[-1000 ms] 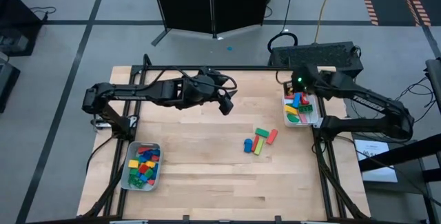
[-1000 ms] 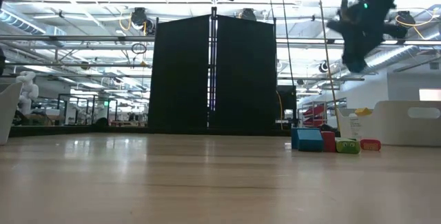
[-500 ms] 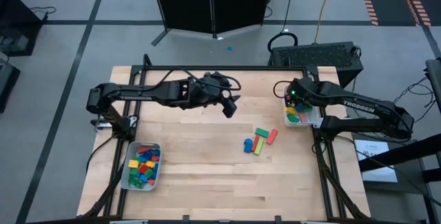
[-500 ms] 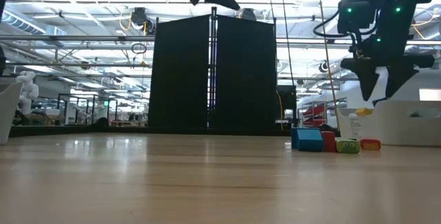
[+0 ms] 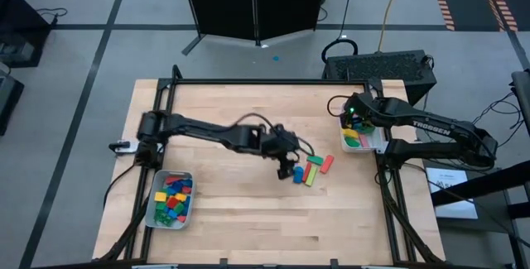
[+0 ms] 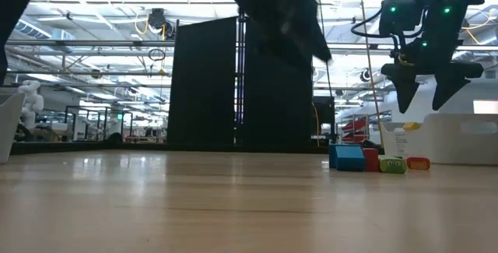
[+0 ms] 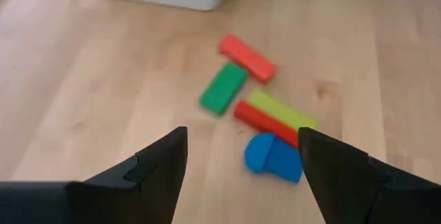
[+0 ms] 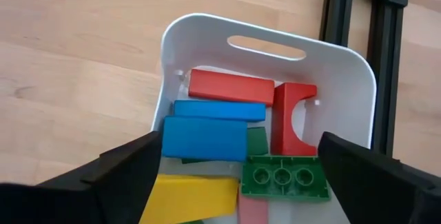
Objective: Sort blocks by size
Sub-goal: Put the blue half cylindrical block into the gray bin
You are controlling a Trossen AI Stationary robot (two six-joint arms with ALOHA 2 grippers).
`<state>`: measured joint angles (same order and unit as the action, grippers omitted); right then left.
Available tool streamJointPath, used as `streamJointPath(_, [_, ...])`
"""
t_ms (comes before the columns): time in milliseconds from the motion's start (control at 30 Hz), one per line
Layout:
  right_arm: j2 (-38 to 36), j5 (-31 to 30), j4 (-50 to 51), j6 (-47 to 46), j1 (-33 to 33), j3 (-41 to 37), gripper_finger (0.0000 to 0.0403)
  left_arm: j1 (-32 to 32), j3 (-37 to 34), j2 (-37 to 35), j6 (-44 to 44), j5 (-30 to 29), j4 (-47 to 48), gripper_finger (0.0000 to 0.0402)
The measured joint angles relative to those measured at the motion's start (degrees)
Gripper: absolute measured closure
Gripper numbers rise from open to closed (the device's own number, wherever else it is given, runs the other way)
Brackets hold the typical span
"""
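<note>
Now the table (image 5: 240, 211) carries two trays: the left tray (image 5: 149, 215) holds short blocks, the right tray (image 8: 344, 79) long ones. Between them lie five loose blocks (image 7: 265, 117): red, green, red, yellow bars and a blue piece (image 7: 272, 158). The left gripper (image 7: 241, 162), fingers spread and empty, hangs well above the table, short of the blue piece. The right gripper (image 8: 238, 176), released too, hovers over its tray. Likely step: picking the blue piece; next calls for descent and closing.
</note>
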<state>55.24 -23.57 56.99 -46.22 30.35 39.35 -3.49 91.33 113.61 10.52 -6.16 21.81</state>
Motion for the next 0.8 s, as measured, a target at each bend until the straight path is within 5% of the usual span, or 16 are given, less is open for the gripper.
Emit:
streamJointPath(233, [0.01,-0.06,-0.5,2.35,-0.02,0.0,0.0025,-2.94,0.0,7.97,-3.34,0.6,-11.34,0.013])
streamJointPath(800, [0.0,-0.09,-0.98,5.38,-0.02,0.02,0.0026,-1.57,0.13,16.71,0.52,-1.28,-12.35,0.0134])
